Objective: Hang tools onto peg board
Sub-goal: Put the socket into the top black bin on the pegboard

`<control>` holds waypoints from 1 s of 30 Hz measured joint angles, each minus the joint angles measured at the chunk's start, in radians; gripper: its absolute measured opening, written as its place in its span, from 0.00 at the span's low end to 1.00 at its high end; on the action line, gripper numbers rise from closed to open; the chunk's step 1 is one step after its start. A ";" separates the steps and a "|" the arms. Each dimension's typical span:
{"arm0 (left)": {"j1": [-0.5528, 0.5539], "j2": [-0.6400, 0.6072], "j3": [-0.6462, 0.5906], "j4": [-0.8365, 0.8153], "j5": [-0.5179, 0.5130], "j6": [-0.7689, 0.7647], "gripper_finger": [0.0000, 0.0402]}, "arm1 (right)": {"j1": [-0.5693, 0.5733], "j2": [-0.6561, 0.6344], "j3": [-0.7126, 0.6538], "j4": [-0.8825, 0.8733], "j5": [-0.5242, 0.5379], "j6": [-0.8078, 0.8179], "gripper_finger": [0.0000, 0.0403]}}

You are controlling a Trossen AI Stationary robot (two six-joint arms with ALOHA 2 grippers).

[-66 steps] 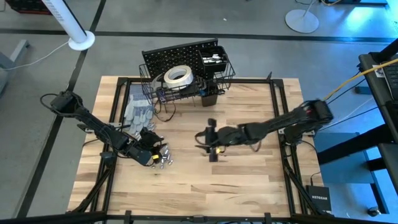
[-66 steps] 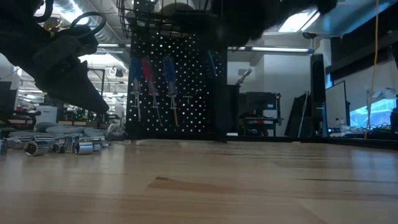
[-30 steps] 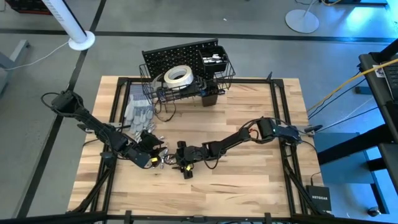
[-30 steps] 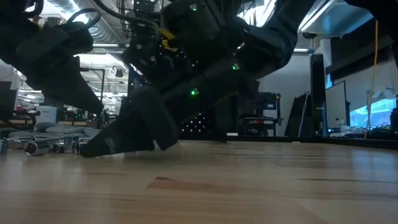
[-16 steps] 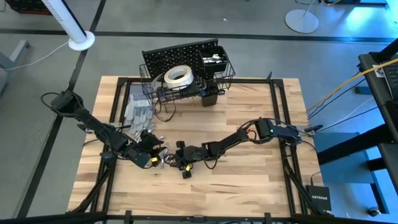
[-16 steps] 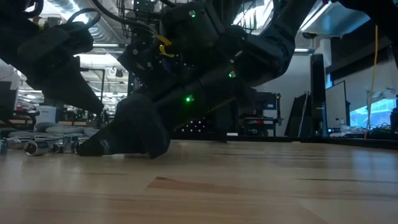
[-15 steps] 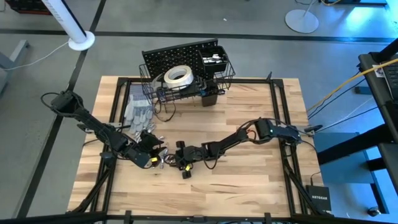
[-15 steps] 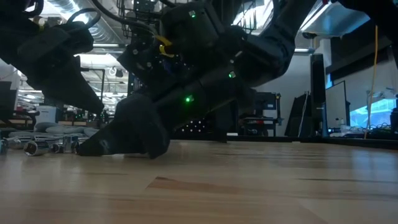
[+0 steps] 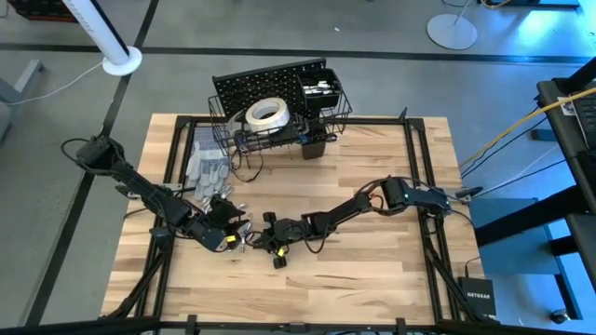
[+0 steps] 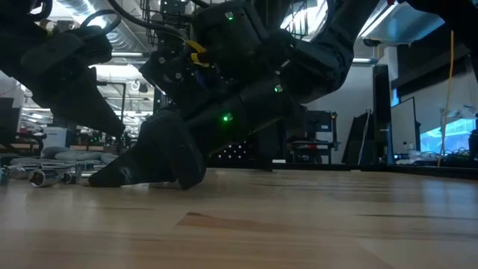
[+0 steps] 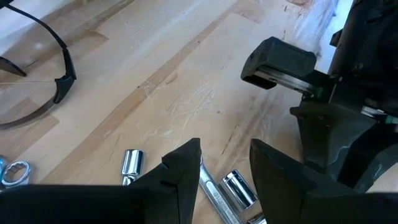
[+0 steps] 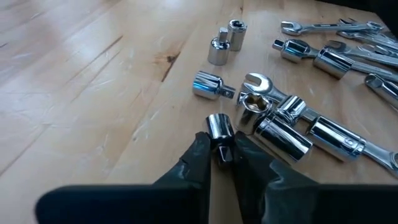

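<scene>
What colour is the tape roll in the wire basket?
White; the tape roll shows best in the high view.

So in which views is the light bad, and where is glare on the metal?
Low view: both arms are backlit silhouettes against bright ceiling lights. Right wrist view: even light, with bright glints on the chrome sockets. Left wrist view: the left gripper fingers are dark and blurred.

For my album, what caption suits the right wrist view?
Right gripper pinches a small chrome socket beside scattered sockets and wrenches.
</scene>
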 joint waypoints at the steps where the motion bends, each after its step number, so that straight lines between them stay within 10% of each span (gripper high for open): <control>1: 0.000 0.000 0.000 0.000 0.000 0.000 0.33 | 0.001 0.000 0.000 0.000 0.001 0.000 0.12; 10: 0.000 0.000 0.000 0.000 0.000 0.000 0.33 | 0.012 -0.125 -0.010 -0.152 0.081 -0.026 0.12; 30: 0.000 0.000 0.000 0.005 0.000 0.000 0.33 | -0.029 -0.904 -0.005 -0.470 0.482 -0.219 0.12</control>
